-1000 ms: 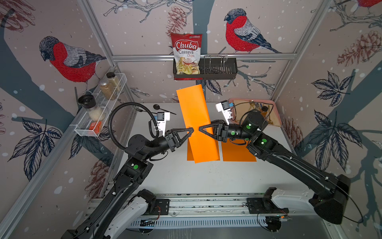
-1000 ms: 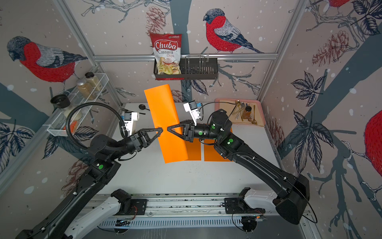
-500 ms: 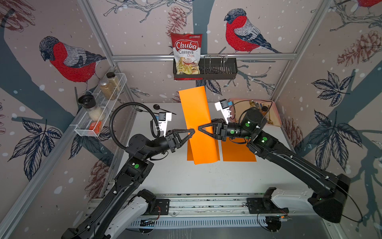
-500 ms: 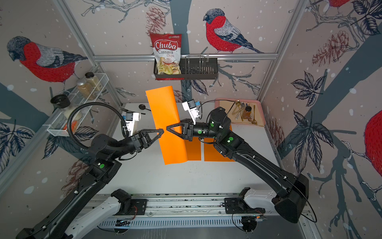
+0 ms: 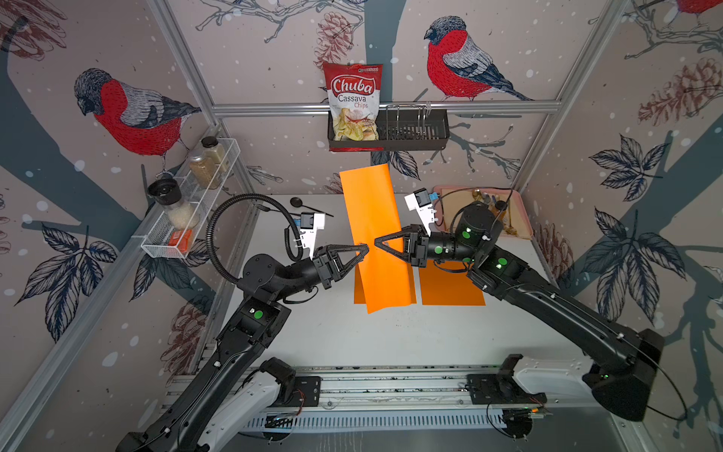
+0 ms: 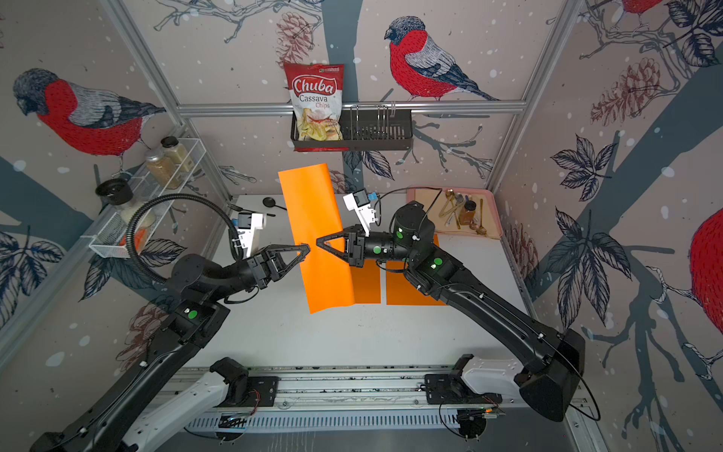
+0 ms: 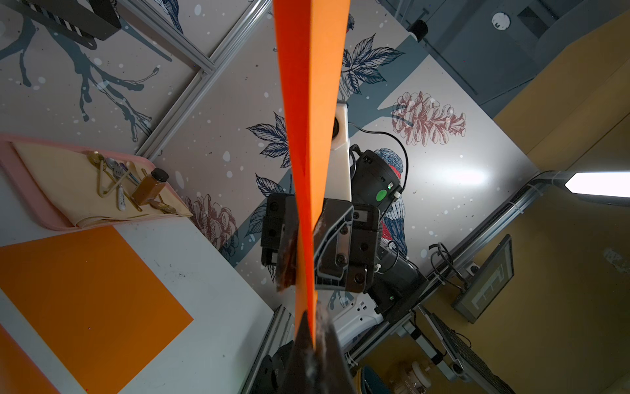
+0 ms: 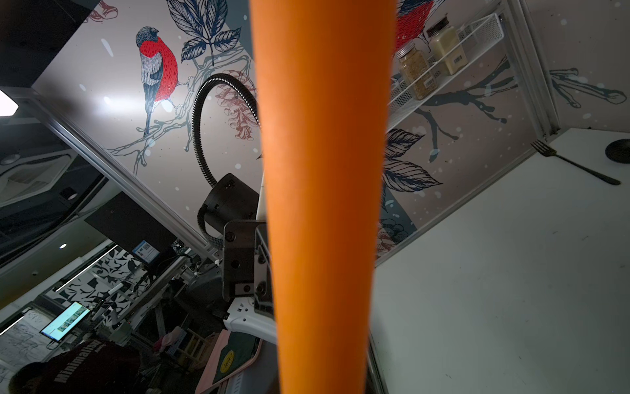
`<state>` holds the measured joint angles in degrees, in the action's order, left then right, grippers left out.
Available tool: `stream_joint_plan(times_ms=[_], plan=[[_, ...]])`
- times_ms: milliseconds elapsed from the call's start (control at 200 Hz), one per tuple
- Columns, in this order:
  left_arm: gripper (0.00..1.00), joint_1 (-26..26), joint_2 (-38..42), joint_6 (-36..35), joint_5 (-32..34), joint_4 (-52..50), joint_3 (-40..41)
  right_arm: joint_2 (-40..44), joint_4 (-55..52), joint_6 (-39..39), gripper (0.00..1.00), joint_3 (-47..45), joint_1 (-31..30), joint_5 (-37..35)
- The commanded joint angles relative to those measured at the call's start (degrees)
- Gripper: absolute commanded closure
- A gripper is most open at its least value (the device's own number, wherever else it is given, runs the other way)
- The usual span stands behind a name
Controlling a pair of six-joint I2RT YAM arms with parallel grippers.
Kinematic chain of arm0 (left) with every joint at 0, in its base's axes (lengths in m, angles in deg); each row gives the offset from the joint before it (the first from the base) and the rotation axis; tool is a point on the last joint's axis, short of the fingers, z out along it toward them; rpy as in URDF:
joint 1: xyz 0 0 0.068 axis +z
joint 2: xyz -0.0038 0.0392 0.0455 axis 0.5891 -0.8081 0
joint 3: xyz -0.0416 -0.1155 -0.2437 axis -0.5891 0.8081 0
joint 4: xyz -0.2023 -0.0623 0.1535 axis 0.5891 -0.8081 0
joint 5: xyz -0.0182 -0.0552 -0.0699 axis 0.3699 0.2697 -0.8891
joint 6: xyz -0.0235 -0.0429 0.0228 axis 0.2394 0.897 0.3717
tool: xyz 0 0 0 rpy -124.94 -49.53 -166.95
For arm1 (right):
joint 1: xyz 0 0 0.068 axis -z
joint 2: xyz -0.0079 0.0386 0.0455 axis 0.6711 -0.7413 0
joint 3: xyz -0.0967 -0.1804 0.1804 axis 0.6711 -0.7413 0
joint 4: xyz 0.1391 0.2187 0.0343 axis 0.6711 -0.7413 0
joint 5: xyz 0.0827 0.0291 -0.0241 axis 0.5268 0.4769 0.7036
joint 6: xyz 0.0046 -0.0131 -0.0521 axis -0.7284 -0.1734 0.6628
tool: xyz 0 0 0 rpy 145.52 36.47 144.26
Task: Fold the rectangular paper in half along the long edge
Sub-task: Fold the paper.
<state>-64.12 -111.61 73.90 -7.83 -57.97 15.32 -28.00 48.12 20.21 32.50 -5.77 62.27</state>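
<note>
Left gripper (image 5: 365,248) — closed on the orange paper (image 5: 371,203), with the right gripper still closing at the opposite long side — holds it upright above the middle of the bench (image 5: 352,344), already doubled over lengthwise, so the fold seems under way.

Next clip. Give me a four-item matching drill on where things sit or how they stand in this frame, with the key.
Things:
1. lifted orange paper
2. chips bag
3. fork
4. spice jars

Place or state:
A. in the white wire shelf
B. lying flat on the table
C. upright, on edge
D. in the black wall basket

Pairs: 1-C, 2-D, 3-B, 4-A
</note>
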Motion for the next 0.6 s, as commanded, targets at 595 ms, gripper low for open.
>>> stream_joint_plan(times_ms=[595], plan=[[1.00,-0.09,0.74,0.06,-0.96,1.72,-0.29,2.73,3.87,-2.31,0.95,-1.45,2.83,2.89]])
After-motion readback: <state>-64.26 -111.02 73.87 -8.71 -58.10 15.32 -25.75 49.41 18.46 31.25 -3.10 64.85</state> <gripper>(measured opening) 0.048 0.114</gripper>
